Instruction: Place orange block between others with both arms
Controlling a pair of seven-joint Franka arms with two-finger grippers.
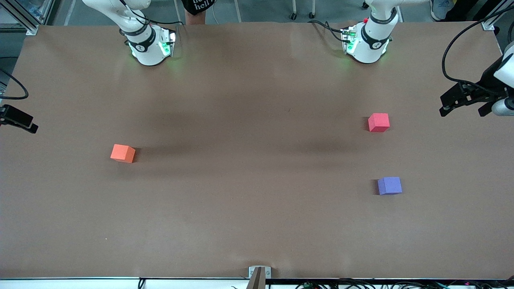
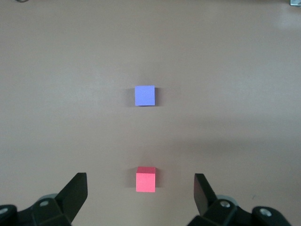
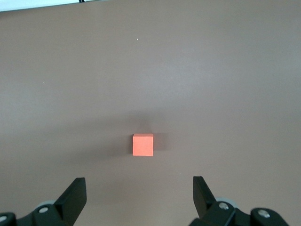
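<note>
The orange block (image 1: 123,153) (image 3: 143,144) lies alone on the brown table (image 1: 257,120), toward the right arm's end. Toward the left arm's end lie the others: a red-pink cube (image 1: 378,122) (image 2: 146,179) and, nearer the front camera, a purple-blue cube (image 1: 389,186) (image 2: 145,95), with a gap between them. My left gripper (image 2: 141,176) hangs open, high over the table by the red-pink cube, holding nothing. My right gripper (image 3: 139,179) hangs open, high over the table by the orange block, also empty. The front view shows the two arm bases and also the hands.
The white arm bases (image 1: 148,46) (image 1: 367,42) stand along the table's farthest edge from the front camera. Black equipment juts in at each end of the table (image 1: 18,119) (image 1: 468,98). A small metal bracket (image 1: 259,273) sits at the table edge nearest the front camera.
</note>
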